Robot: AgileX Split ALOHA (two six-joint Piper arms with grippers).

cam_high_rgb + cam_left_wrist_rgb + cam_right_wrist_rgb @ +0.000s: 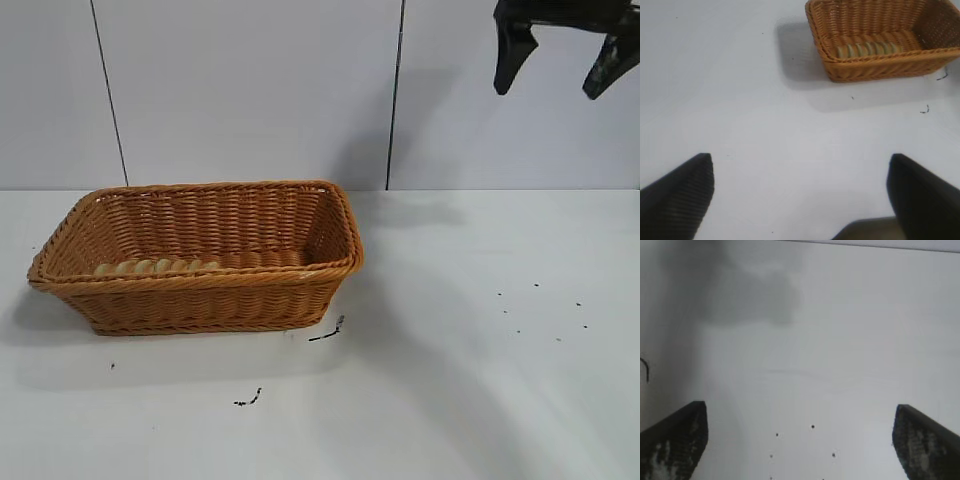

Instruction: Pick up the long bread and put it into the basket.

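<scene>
One long bread (155,267), a golden-tan ridged loaf, is seen lying inside the one large orange-brown woven wicker basket (200,300), along its near wall toward the left end. Only the loaf's top ridges are visible over the braided rim. The basket sits left of centre on the white table (480,400).

Right gripper (565,62): raised at the far right, above the table, well apart from the basket, fingers spread wide, nothing held. Left gripper (800,190): seen only in its own wrist view, jaws spread, empty, over bare table, with the basket farther off.

Task is judged essentially complete: bread placed and let go.

Risks from here:
- The basket's right rim could be clipped if the right arm is swung low across it, shoving the basket and shifting the loaf.
- The loaf rests against the near wall; a knock to the basket could roll it, though tipping out looks unlikely given the wall height.
- The left arm, if moved toward the basket, could snag the wicker.

Count: one bread, one basket, two grippers. A few small dark specks and scraps (327,331) are scattered on the table.
</scene>
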